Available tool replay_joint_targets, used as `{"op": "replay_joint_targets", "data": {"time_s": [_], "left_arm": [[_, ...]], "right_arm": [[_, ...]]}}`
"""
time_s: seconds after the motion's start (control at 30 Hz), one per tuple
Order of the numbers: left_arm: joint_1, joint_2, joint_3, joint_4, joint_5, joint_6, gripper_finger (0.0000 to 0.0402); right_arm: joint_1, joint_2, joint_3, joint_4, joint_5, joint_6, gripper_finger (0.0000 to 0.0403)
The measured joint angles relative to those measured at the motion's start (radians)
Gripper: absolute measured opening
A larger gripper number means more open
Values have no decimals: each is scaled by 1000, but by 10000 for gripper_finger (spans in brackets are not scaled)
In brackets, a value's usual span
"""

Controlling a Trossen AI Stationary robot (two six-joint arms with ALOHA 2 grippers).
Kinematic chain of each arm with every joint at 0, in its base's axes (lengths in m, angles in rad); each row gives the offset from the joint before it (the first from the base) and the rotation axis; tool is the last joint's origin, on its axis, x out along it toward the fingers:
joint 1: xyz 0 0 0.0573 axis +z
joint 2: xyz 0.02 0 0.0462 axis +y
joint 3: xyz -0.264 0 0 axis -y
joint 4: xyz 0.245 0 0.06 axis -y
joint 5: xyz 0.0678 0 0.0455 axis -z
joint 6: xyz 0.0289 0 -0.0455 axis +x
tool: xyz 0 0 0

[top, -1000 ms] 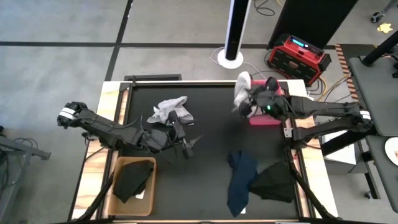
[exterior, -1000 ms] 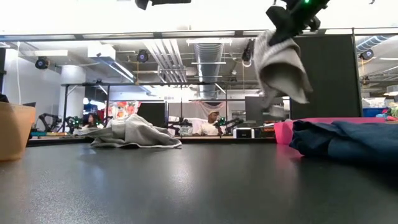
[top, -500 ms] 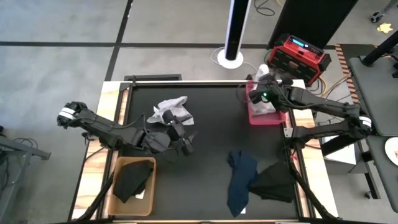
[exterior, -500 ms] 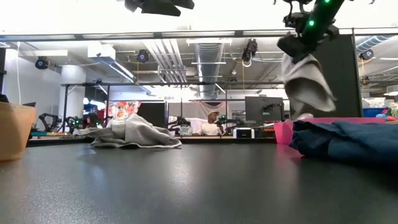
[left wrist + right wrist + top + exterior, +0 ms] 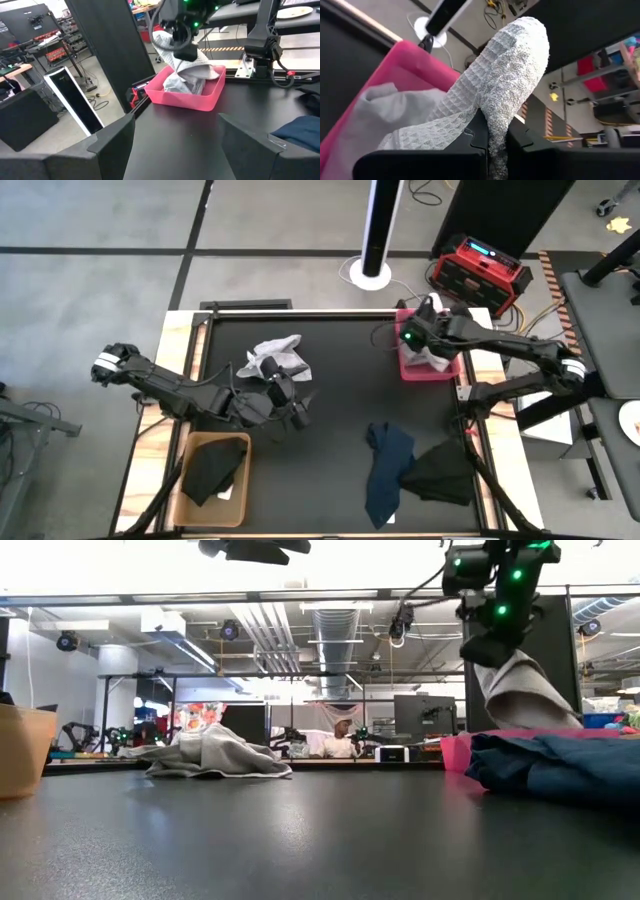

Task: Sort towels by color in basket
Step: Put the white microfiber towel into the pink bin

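Observation:
My right gripper [image 5: 497, 644] hovers over the pink basket [image 5: 430, 370] at the table's far right, shut on a light grey waffle towel [image 5: 525, 698]. Another light grey towel [image 5: 276, 357] lies crumpled on the table at far left. A navy towel [image 5: 386, 468] and a black towel [image 5: 441, 472] lie near the near right edge. A further black towel [image 5: 213, 468] sits in the tan basket [image 5: 190, 442] at near left. My left gripper [image 5: 175, 145] is open, held above the table beside the crumpled grey towel, touching nothing. My right gripper pinches a bunched fold of the waffle towel [image 5: 495, 107] between its two fingers [image 5: 479, 131], coming from above and pointing down. The towel hangs below the fingers, and its lower end [image 5: 192, 80] rests inside the pink basket on other grey cloth.
A red device [image 5: 480, 265] and a white stand [image 5: 377, 230] are on the floor beyond the far edge. The middle of the black table top [image 5: 340, 420] is bare. The room with people at desks shows behind in the low view.
My right gripper has carried the grey towel toward the table's right over the pink basket and moved down. The towel, which hung clear in the air, now has its lower end inside the basket.

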State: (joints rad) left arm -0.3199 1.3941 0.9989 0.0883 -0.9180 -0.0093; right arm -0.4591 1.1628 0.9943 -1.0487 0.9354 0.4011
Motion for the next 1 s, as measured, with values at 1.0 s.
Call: {"op": "replay_joint_targets", "data": {"time_s": [1.0], "left_arm": [[0,0,0,-62,-42,-52,265]], "right_arm": [[30,135,-140,-49,-124,116,13]]}}
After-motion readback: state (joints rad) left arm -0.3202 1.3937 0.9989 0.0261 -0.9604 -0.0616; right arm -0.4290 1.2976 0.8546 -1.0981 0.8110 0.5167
